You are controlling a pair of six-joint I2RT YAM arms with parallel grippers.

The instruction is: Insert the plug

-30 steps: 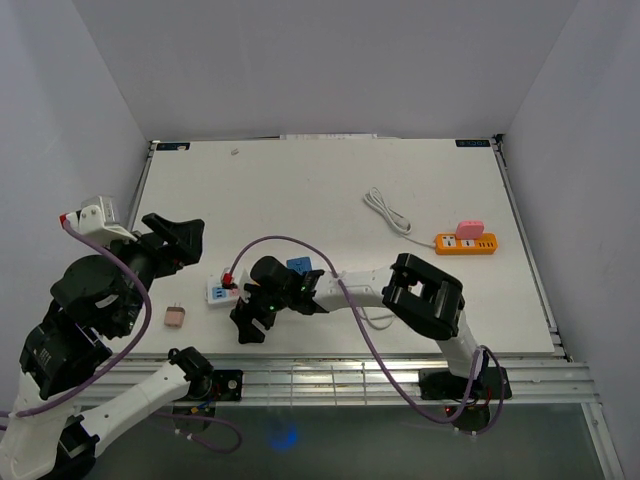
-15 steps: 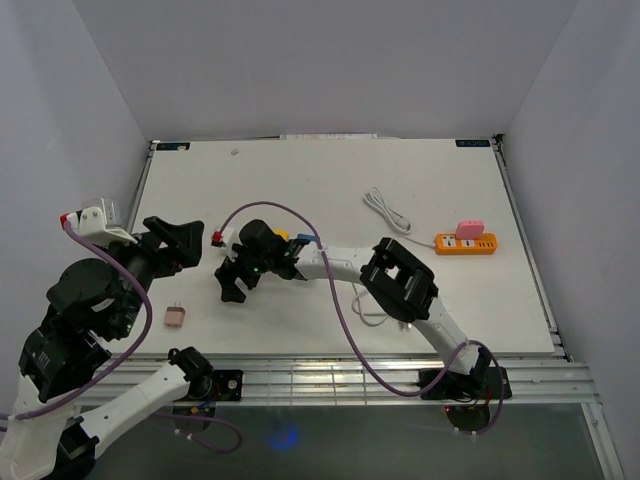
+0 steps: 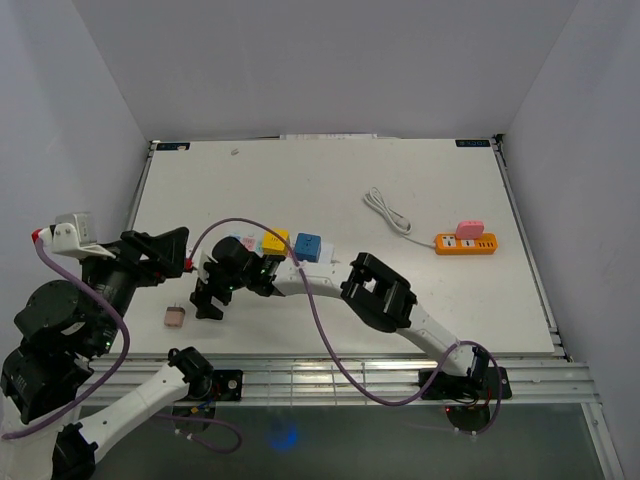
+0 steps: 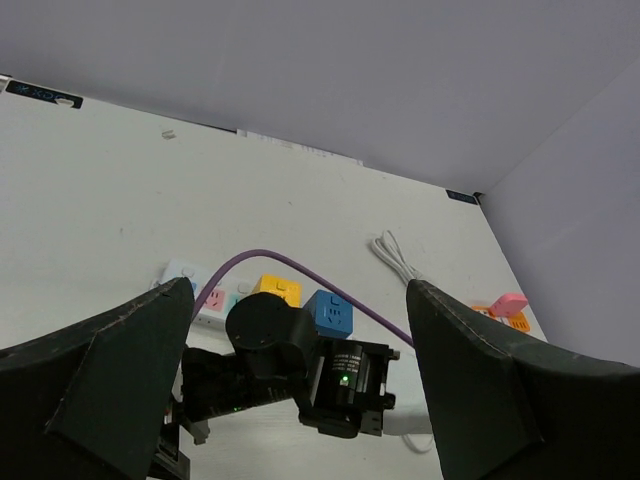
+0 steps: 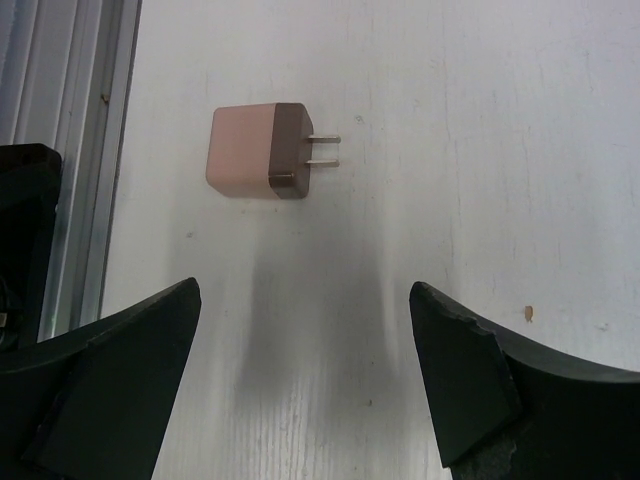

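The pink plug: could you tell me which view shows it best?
The right wrist view: the pink plug lies close, both prongs clear. Top external shows it only as a small block; left wrist misses it.

I count two power strips: one white strip [image 4: 180, 272] and one orange strip [image 3: 466, 244]. Three blocks sit plugged in: one yellow block [image 3: 272, 240], one blue block [image 3: 307, 246], one pink block [image 3: 468, 228]. One loose plug [image 5: 262, 150]. Two white cords [image 3: 388, 211].
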